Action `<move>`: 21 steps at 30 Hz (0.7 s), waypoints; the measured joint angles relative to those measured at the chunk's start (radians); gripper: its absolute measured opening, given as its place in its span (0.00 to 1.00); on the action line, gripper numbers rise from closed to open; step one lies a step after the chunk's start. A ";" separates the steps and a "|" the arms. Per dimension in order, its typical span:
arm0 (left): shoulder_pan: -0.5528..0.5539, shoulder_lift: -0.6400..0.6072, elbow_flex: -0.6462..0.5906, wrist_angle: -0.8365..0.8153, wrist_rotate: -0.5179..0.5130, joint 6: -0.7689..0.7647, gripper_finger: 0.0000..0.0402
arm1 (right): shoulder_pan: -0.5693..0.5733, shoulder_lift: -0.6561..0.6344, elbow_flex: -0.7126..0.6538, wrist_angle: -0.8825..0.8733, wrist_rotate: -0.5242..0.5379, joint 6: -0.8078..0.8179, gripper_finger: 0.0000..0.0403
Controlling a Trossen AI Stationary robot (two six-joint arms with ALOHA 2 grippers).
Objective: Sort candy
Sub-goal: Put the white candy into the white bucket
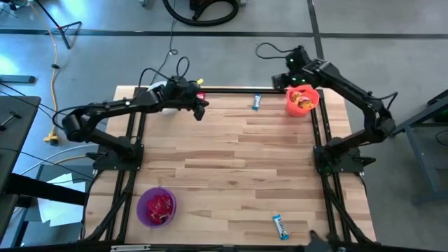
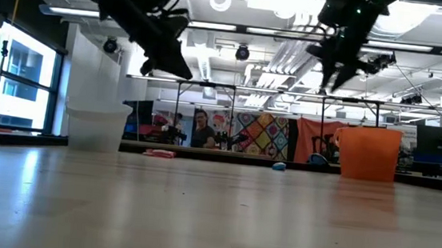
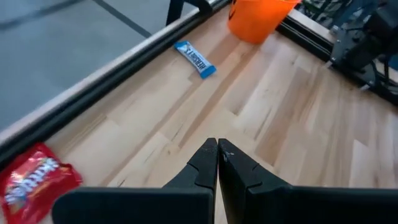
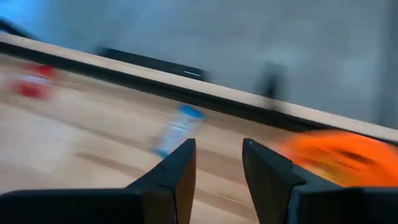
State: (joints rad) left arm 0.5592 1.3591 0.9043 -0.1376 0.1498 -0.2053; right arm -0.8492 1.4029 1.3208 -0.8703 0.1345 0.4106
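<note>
Shiny wrapped candy: a light-blue bar (image 1: 257, 102) and a red pack (image 3: 34, 180) lie at the tabletop's (image 1: 231, 168) far edge. Left pincer (image 3: 217, 163) closed, empty; right pincer (image 4: 217, 163) parted, empty, above the orange bucket (image 1: 302, 100).

The table (image 1: 231, 161) is being looked down on from high above. It is also being seen from table height. The orange bucket (image 1: 302, 100) is being shared by all views.

Loose candy: blue bars (image 1: 257, 102) far edge, (image 1: 281, 226) near edge; red (image 3: 34, 178) far-left.
</note>
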 joint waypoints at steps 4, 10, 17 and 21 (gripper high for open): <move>0.036 0.058 0.000 0.029 0.084 -0.002 0.00 | 0.061 0.051 -0.044 0.216 -0.111 0.037 0.30; 0.049 0.087 0.000 0.056 0.105 0.013 0.00 | 0.067 0.230 -0.056 0.319 -0.079 0.056 0.09; 0.053 0.113 0.042 0.054 0.107 -0.077 0.00 | 0.034 0.428 -0.057 0.337 -0.095 0.060 0.02; 0.055 0.175 0.115 0.035 0.104 -0.060 0.00 | 0.031 0.483 -0.057 0.352 -0.118 0.045 0.01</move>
State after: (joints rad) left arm 0.6144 1.5343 1.0193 -0.1031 0.2535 -0.2648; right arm -0.8178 1.8856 1.2640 -0.5186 0.0170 0.4557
